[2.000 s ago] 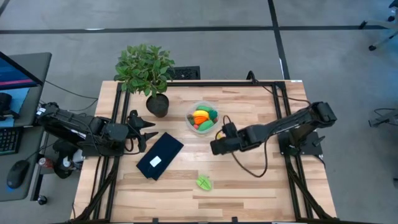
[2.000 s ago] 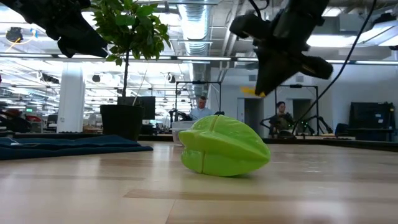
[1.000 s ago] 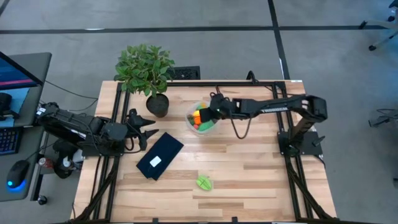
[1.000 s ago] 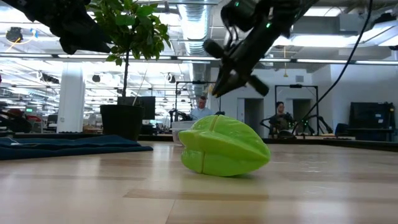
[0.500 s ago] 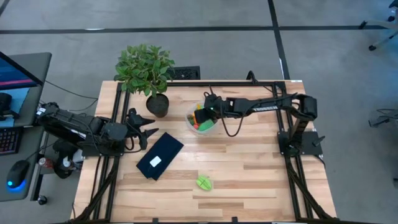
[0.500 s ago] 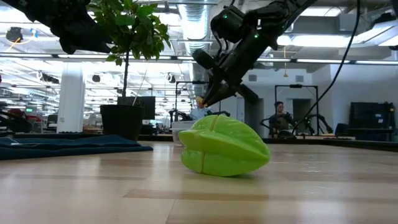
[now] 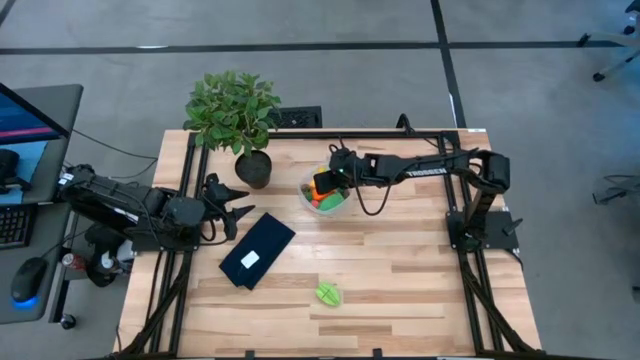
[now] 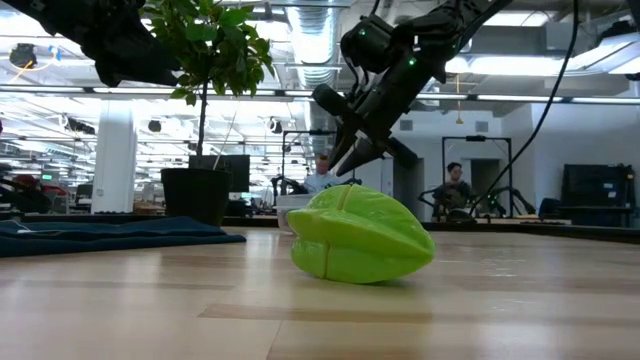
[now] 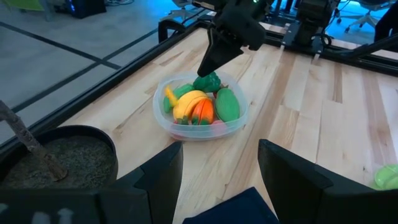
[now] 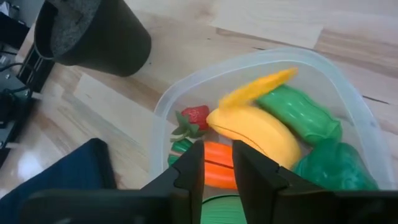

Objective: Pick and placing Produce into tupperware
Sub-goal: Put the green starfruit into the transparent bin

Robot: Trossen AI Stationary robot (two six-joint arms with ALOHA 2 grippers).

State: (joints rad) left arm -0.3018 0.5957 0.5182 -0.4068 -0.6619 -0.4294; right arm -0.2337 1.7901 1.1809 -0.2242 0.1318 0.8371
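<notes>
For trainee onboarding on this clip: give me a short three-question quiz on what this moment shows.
1. True or false: the right gripper is above the tupperware.
2. Which produce piece lies outside the tupperware? A: yellow banana B: light green piece C: strawberry
3. Fill in: the left gripper waits between the potted plant and the dark flat ____.

Key: 1 true; 2 B; 3 rectangle.

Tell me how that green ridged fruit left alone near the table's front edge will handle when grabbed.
The green ridged fruit looks like hard moulded plastic, so probably stiff and light. Its glossy skin and angled ridges may let it slip or twist between fingers. It rests steadily on a flat facet on the table, so it seems unlikely to roll, though a push might rock it.
</notes>
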